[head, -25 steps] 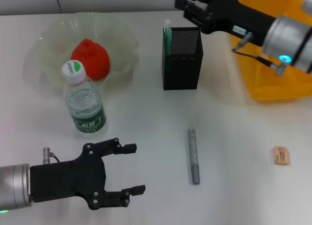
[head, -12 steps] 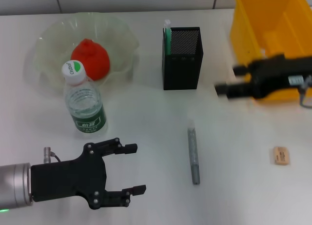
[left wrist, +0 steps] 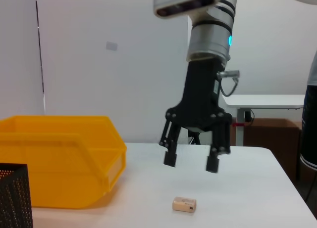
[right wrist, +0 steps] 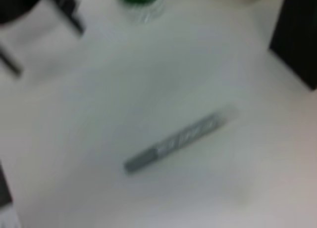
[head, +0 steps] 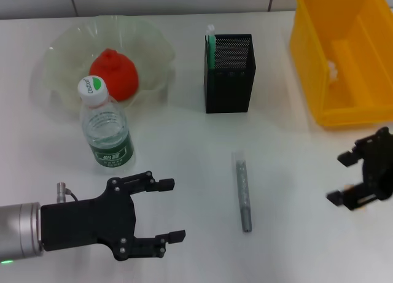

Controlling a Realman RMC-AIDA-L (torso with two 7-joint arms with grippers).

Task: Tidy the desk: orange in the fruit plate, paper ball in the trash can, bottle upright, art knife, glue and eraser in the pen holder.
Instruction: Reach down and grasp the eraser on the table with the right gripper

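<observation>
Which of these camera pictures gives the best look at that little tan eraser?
The left wrist view: the eraser lies in plain sight on the table, directly beneath the open right gripper hanging above it. In the head view the right gripper covers it entirely. The right wrist view does not show it.

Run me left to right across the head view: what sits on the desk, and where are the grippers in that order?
Left gripper, open, near the front → art knife → right gripper, open, above the eraser. Farther back: fruit plate holding the orange, bottle upright before it → pen holder → trash can.
</observation>
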